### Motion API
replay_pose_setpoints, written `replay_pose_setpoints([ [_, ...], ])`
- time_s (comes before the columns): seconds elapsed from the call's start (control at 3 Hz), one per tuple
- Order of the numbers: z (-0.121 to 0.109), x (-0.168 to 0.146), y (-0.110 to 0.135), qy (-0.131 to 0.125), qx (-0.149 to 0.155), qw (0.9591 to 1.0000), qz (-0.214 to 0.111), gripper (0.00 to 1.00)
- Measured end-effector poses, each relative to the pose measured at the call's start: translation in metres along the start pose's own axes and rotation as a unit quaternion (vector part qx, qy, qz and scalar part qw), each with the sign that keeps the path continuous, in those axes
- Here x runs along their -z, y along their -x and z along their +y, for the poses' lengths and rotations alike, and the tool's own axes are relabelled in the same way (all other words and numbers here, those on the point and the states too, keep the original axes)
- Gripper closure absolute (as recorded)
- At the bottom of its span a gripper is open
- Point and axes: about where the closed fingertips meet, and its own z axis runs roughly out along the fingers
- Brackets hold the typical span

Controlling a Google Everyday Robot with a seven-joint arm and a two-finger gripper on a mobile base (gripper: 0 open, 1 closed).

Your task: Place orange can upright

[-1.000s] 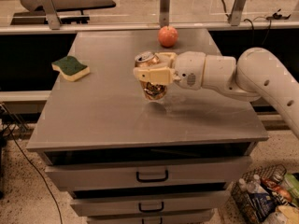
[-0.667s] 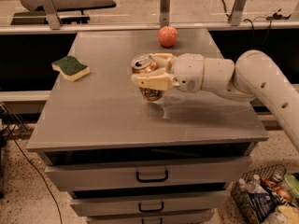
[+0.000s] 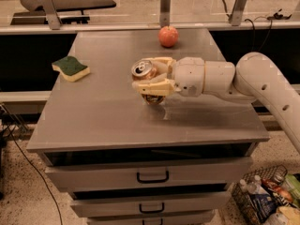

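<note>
The orange can (image 3: 145, 72) is held in my gripper (image 3: 149, 75) above the middle of the grey table (image 3: 103, 111). Its silver pull-tab top faces up and toward the left, and its body tilts a little. The cream fingers (image 3: 152, 86) close on the can's sides from the right, one above and one below in the view. The can's lower end is partly hidden behind the lower finger. The white arm reaches in from the right edge.
A round orange-red fruit (image 3: 168, 36) sits at the table's far edge. A green and yellow sponge (image 3: 71, 68) lies at the left. Drawers (image 3: 152, 176) are below the table front. A wire basket of items (image 3: 267, 198) stands on the floor at the lower right.
The gripper has stayed at about the same height with the can in it, and the can's top has turned to face more upward.
</note>
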Motion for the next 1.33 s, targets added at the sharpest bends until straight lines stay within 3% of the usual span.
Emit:
replay_pose_setpoints([
  [0.33, 0.001, 0.003, -0.001, -0.001, -0.008, 0.9999, -0.009, 1.00],
  [1.0, -0.002, 0.047, 0.008, -0.019, -0.022, 0.9993, -0.024, 1.00],
  [1.33, -0.002, 0.064, -0.002, -0.021, -0.039, 0.9983, -0.038, 0.82],
])
